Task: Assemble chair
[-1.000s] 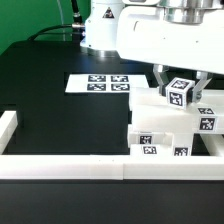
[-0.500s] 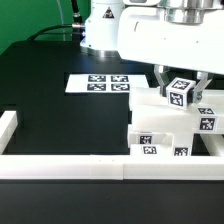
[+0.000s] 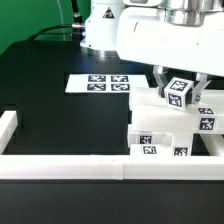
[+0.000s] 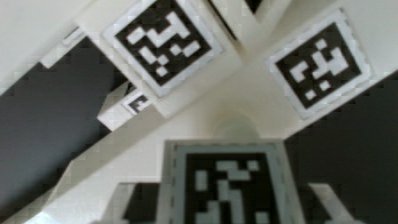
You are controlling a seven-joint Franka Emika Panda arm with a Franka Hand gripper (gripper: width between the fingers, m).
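The matte-white chair is mostly joined together at the exterior view's right. A chunky group of chair pieces (image 3: 160, 128) with marker tags stands by the front rail. Just above it, my gripper (image 3: 182, 93) is shut on a small tagged chair piece (image 3: 178, 92), which is tilted and touches or nearly touches the group's top. In the wrist view this held piece (image 4: 222, 185) sits between my fingers (image 4: 139, 195), with two tagged faces of the other chair pieces (image 4: 166, 40) beyond it.
The marker board (image 3: 100, 83) lies flat on the black table behind the pieces. A long white rail (image 3: 60, 166) runs along the front edge, and a shorter one (image 3: 8, 125) stands at the exterior view's left. The arm's white body fills the upper right.
The held piece is still in the jaws above the group; nothing has moved.
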